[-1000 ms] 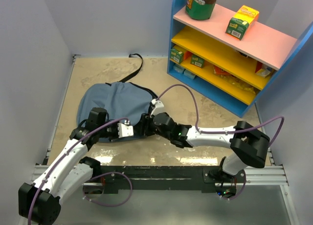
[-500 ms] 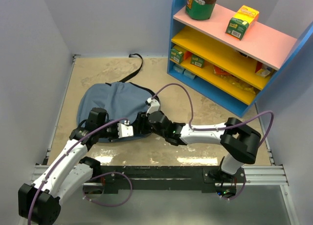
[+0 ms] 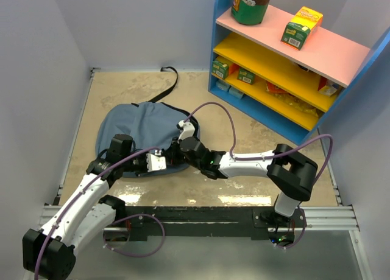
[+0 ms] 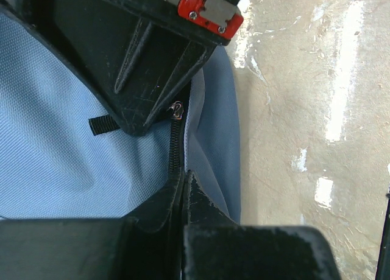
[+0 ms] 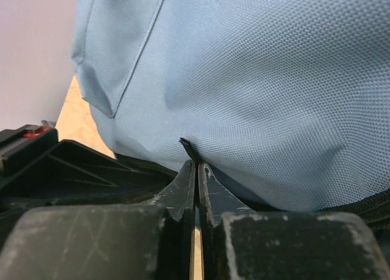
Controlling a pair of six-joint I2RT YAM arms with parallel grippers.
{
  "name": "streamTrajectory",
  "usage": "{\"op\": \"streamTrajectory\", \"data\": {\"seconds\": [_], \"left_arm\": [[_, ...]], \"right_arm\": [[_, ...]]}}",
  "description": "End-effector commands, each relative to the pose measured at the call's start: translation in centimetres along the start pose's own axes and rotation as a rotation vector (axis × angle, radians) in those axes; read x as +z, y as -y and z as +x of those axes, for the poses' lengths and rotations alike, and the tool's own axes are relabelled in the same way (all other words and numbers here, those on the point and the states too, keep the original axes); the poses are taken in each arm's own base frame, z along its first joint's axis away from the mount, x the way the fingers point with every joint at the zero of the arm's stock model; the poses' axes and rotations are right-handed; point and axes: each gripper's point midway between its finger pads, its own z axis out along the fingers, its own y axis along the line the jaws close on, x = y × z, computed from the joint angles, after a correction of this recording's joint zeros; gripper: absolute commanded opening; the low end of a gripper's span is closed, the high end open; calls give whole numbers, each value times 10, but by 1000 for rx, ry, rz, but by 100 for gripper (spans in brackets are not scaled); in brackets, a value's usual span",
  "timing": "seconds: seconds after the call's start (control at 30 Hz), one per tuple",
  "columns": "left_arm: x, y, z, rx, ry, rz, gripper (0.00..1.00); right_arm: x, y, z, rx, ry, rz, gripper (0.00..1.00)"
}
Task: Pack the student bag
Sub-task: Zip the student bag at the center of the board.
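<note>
Seen from above, the left gripper and right gripper hide their own fingertips and the near edge of the student bag. Both wrist views crop the bag. Its zipper disappears between the left gripper's closed tips. Whether the closed right tips pinch the zipper pull is unclear. The shelf runs off frame, and the print on its boxes is too small to read.

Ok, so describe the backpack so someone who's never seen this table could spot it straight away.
Find the tall blue shelf unit with pink and yellow boards at the far right of the beige table. Left of it, mid-table, lies the large, rounded, soft slate-blue fabric backpack, a black strap trailing toward the back wall. Unlike the small shelf cartons, it is big and soft.
</note>
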Motion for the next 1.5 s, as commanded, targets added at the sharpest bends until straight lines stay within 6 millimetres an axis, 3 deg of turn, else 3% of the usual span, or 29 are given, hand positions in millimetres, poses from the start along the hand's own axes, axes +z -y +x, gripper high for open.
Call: {"op": "streamTrajectory", "data": {"seconds": [0.0,0.1,0.5,0.97,1.2,1.47], "left_arm": [[-4,-9,-11,16,29,-28,0],[-4,-8,-11,12,28,-26,0],[-6,-11,-17,12,35,-23,0],[-8,-9,-17,23,32,-13,0],[-13,-2,-20,41,27,29,0],[-22,22,-12,120,-7,144,0]], "right_arm": [[2,-12,-22,-5,63,-8,0],[1,-5,-24,-38,67,19,0],[-17,21,-64,-202,196,199,0],[-42,52,-102,-207,296,316,0],[-44,103,-125,-213,322,431,0],[-43,124,-146,-236,337,480,0]]}}
